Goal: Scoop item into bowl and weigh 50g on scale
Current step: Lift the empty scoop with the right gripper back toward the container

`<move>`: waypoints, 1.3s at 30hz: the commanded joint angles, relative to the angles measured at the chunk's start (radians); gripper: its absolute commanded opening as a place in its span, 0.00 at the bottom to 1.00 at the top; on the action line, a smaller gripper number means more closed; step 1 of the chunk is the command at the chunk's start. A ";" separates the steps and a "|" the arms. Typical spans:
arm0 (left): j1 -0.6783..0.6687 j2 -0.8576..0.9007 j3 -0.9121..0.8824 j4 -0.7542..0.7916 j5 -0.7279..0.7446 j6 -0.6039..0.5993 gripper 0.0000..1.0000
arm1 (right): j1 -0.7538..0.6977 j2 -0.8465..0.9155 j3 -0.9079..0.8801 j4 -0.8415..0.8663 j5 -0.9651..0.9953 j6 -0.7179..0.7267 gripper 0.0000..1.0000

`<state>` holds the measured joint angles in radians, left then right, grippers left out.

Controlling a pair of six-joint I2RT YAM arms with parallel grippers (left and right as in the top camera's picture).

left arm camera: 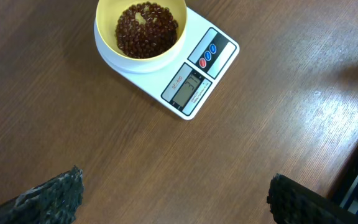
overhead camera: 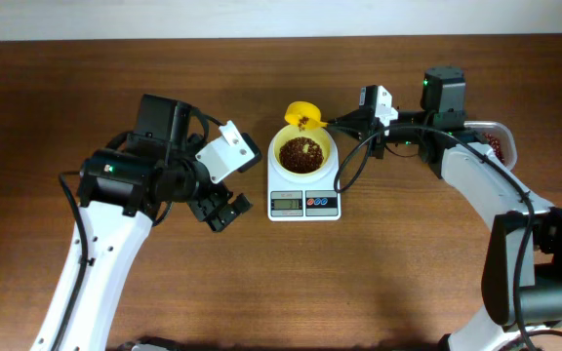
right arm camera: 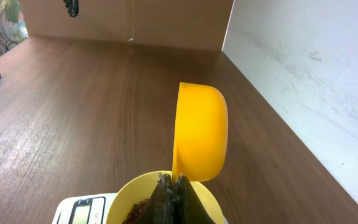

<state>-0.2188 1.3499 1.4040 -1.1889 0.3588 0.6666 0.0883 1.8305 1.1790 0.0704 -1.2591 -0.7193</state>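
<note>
A pale yellow bowl (overhead camera: 302, 152) holding a heap of dark reddish-brown beans (overhead camera: 301, 154) sits on the white scale (overhead camera: 303, 202). The left wrist view shows the bowl (left arm camera: 140, 31), the beans (left arm camera: 146, 28) and the scale (left arm camera: 199, 78). My right gripper (overhead camera: 344, 121) is shut on the handle of a bright yellow scoop (overhead camera: 302, 114), tipped on its side at the bowl's far rim. In the right wrist view the scoop (right arm camera: 199, 132) stands over the bowl (right arm camera: 129, 190). My left gripper (overhead camera: 220, 211) is open and empty, left of the scale.
A clear plastic tub (overhead camera: 496, 142) with more beans stands at the right, partly hidden behind the right arm. The table's far edge meets a white wall.
</note>
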 commanded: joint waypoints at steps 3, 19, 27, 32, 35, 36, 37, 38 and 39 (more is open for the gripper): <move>-0.001 -0.003 0.000 -0.001 0.000 0.008 0.99 | -0.006 0.010 -0.001 0.025 -0.028 -0.011 0.04; -0.001 -0.003 0.000 -0.001 0.000 0.008 0.99 | -0.006 0.010 -0.001 0.067 -0.023 -0.007 0.04; -0.001 -0.003 0.000 -0.001 0.000 0.008 0.99 | -0.236 0.009 0.000 0.446 -0.005 0.424 0.04; -0.001 -0.003 0.000 -0.001 0.000 0.008 0.99 | -0.529 0.009 0.000 0.793 -0.145 0.834 0.04; -0.001 -0.003 0.000 -0.001 0.000 0.008 0.99 | -0.651 0.009 0.000 1.126 -0.273 1.195 0.04; -0.001 -0.003 0.000 -0.001 0.000 0.008 0.99 | -0.674 0.009 0.000 1.271 -0.293 1.348 0.04; -0.001 -0.003 0.000 -0.001 0.000 0.008 0.99 | -0.686 0.008 0.000 1.382 -0.293 1.450 0.04; -0.001 -0.003 0.000 -0.001 0.000 0.008 0.99 | -0.691 0.009 0.000 1.462 -0.293 1.514 0.04; -0.001 -0.003 0.000 -0.001 0.000 0.008 0.99 | -0.692 0.008 0.000 1.503 -0.292 1.553 0.04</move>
<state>-0.2188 1.3499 1.4040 -1.1889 0.3588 0.6666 -0.5976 1.8446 1.1744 1.4986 -1.5078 0.5499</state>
